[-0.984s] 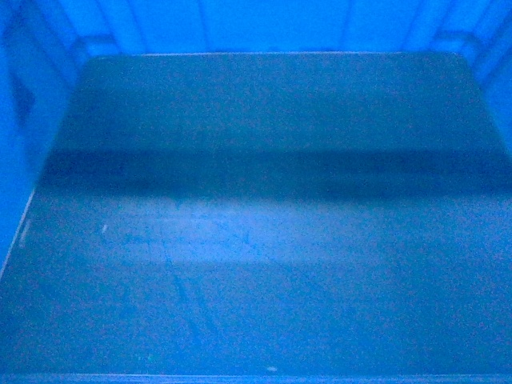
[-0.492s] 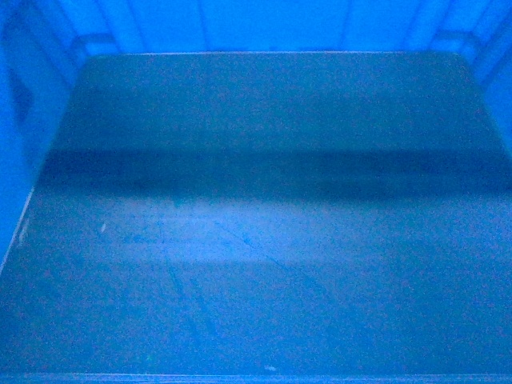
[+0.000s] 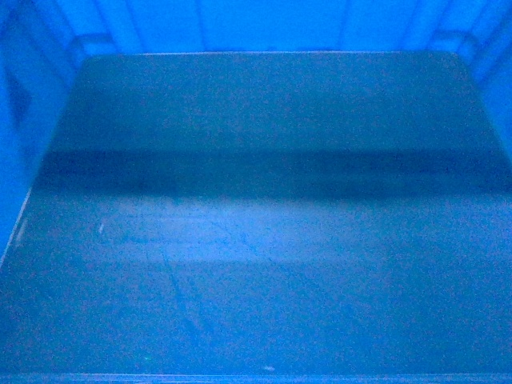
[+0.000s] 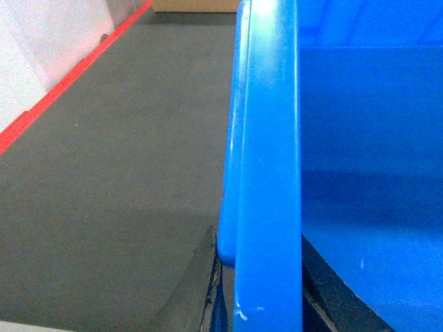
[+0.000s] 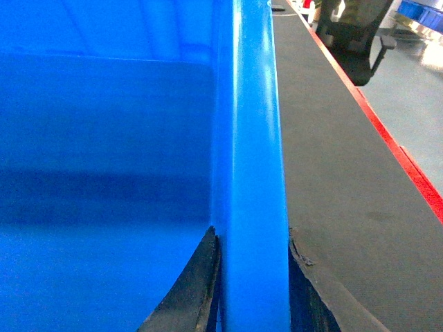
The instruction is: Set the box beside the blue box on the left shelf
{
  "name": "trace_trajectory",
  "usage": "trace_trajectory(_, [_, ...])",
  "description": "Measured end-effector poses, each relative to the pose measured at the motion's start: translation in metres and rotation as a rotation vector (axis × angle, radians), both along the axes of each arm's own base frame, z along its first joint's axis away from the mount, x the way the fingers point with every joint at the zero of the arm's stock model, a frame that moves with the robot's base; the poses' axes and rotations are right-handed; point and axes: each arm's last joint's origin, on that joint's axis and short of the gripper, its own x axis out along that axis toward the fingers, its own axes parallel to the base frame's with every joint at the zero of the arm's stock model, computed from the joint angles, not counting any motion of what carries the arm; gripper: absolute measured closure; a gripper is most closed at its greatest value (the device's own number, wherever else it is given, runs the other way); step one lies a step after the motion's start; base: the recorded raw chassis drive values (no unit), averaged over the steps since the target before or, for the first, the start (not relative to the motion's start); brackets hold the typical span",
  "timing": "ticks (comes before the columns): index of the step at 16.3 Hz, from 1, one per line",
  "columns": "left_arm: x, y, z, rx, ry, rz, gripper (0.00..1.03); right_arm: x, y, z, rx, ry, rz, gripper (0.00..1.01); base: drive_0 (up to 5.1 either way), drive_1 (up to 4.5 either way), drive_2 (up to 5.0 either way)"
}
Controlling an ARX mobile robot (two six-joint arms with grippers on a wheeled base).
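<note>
The box, a bright blue open-top crate, fills the head view; its bare floor point(image 3: 256, 240) and inner walls are all that shows there. My left gripper point(image 4: 259, 238) is shut on the box's left rim point(image 4: 266, 138), one dark finger outside the wall and one inside. My right gripper point(image 5: 251, 235) is shut on the opposite rim point(image 5: 252, 138) in the same way. The other blue box and the left shelf are out of view.
Grey floor point(image 4: 118, 173) lies beyond the left wall, edged by a red strip point(image 4: 69, 72) with a cardboard box point(image 4: 194, 5) far off. On the right, grey floor point(image 5: 346, 180), a red strip point(image 5: 405, 162) and a dark office chair point(image 5: 353, 34).
The box floor has drifted only a few pixels left in the head view; otherwise nothing visibly differs.
</note>
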Motion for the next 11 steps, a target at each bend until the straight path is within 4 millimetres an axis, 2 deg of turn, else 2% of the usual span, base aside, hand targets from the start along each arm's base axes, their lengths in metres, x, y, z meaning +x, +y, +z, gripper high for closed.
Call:
trace_trajectory(6, [0.0,0.0,0.0,-0.001,0.0,0.0,0.85,-0.0001,-0.0001,0.0,0.0,0.0,-0.001,0.8,0.0,0.0,0.0])
trace_trajectory(11, [0.0,0.0,0.0,0.0,0.0,0.0,0.85,-0.0001,0.0,0.0001,0.0,0.0,-0.001,0.8,-1.5,-1.55,-1.5])
